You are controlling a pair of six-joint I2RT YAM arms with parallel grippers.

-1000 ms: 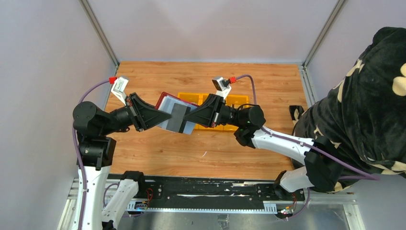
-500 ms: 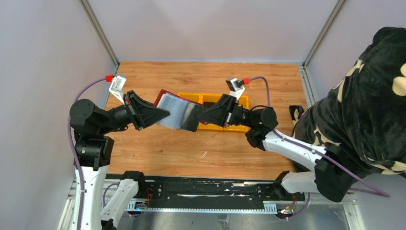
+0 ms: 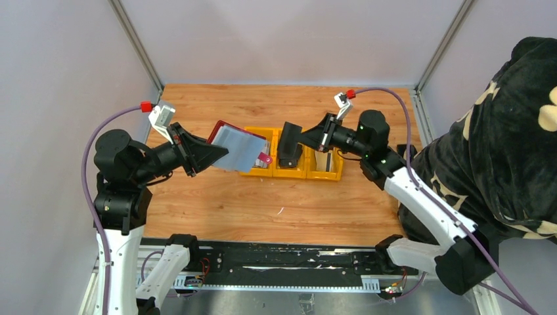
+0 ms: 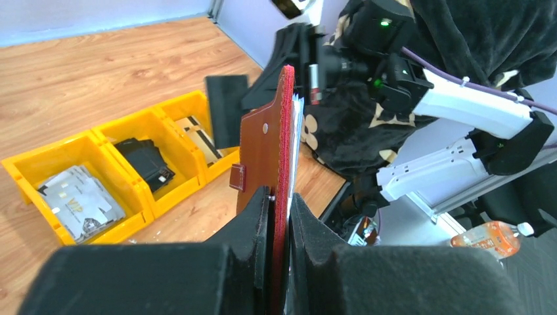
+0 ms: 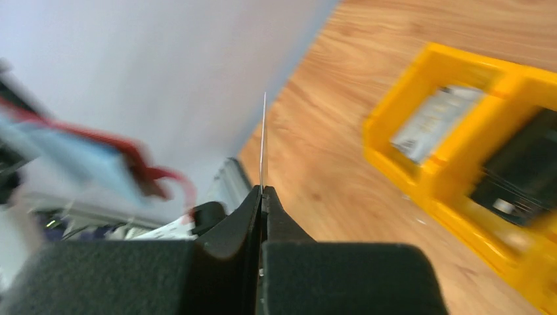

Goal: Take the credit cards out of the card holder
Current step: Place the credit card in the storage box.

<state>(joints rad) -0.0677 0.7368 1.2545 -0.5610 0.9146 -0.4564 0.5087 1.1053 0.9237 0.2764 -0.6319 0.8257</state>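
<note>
Right pincer (image 3: pixel 304 138) pinched one dark card (image 3: pixel 289 146) over the yellow bin (image 3: pixel 289 174). Left pincer (image 3: pixel 222 154) clamped the card holder (image 3: pixel 242 147) aloft, left of that card, its open edge facing the right arm.

Nothing legible: no text, brand, number or sign anywhere. The grey printed cards (image 4: pixel 79 197) in the yellow plastic three-compartment bin (image 4: pixel 23 180) bear marks too blurred to read.
</note>
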